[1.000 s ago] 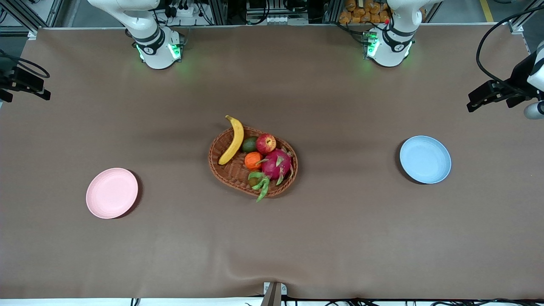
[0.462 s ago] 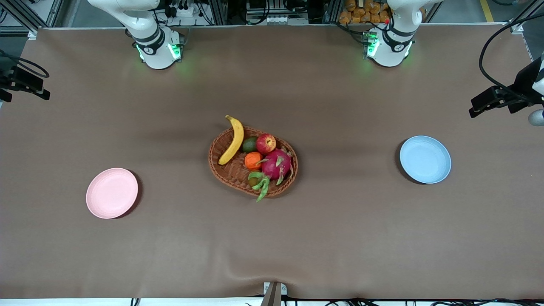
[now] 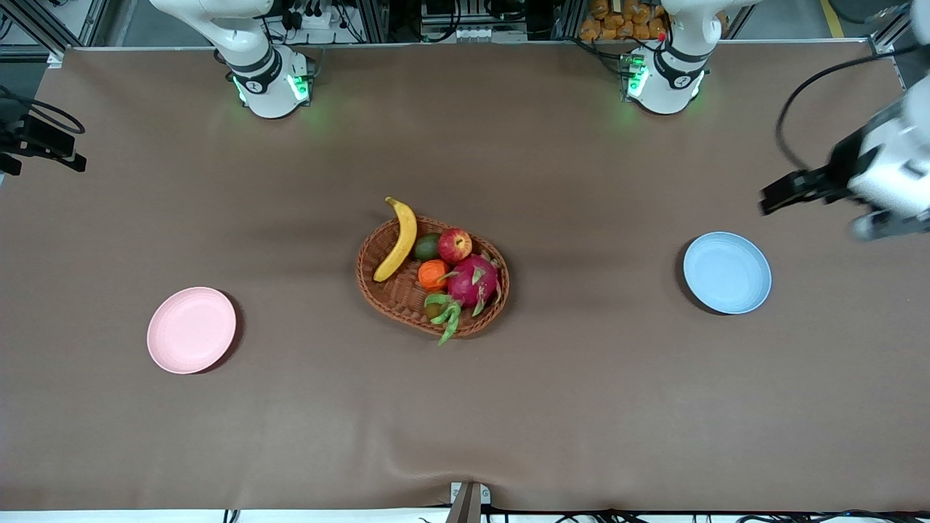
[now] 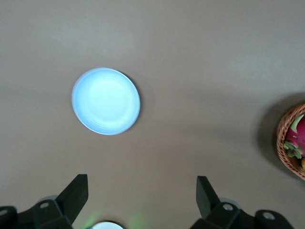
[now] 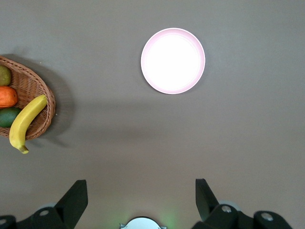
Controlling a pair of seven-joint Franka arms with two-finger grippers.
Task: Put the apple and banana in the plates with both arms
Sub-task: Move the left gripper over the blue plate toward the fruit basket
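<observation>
front view: the right gripper (image 3: 43,145) hangs at the right arm's end of the table, jaws spread wide, holding nothing. the pink plate (image 3: 191,330) lies bare. the wicker basket (image 3: 396,294) at mid-table holds the banana (image 3: 399,239), apple (image 3: 455,245), tangerine (image 3: 433,274) and dragon fruit (image 3: 473,280). the blue plate (image 3: 726,272) lies bare. the left gripper (image 3: 788,192) hangs above the table near the blue plate, jaws wide, holding nothing.
</observation>
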